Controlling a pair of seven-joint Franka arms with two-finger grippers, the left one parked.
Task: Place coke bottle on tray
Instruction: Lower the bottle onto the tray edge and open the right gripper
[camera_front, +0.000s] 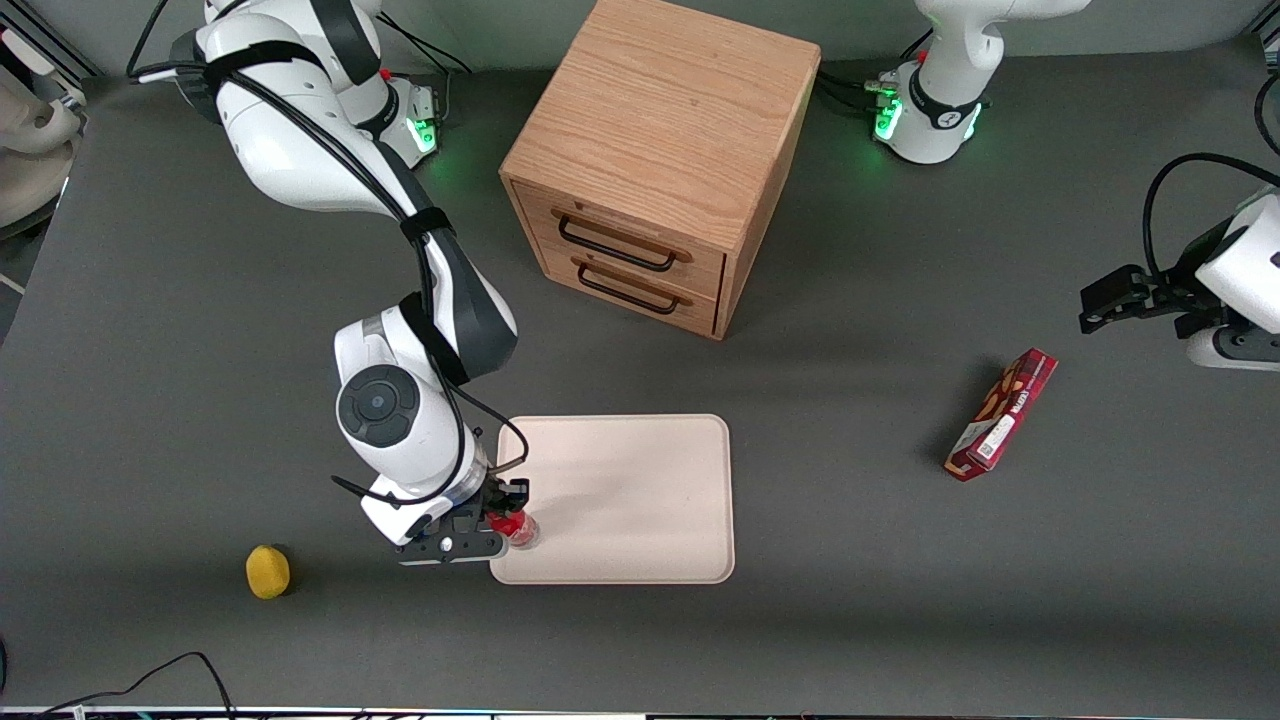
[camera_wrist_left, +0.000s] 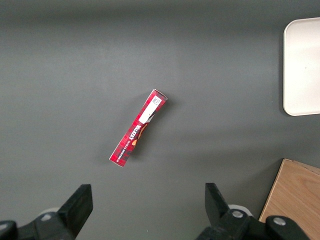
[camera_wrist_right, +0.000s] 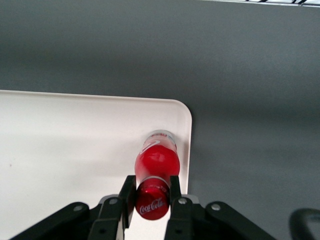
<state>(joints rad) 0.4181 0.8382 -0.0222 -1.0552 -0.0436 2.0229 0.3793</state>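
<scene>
- Gripping the small red coke bottle (camera_wrist_right: 156, 165) by its red cap, the black two-finger claw (camera_wrist_right: 151, 192) hangs over the tray corner nearest the front camera, at the working arm's end.
- Dark grey tabletop (camera_front: 850, 620) carries everything.
- Oak two-drawer cabinet (camera_front: 660, 160) stands farther from the front camera than the tray.
- Pale cream-pink rectangular tray (camera_front: 640, 490) lies flat; the bottle stands upright just inside its rim.
- Flat red snack box (camera_front: 1002, 414) lies toward the parked arm's end.
- Small yellow lemon-like object (camera_front: 268, 571) sits near the claw.
</scene>
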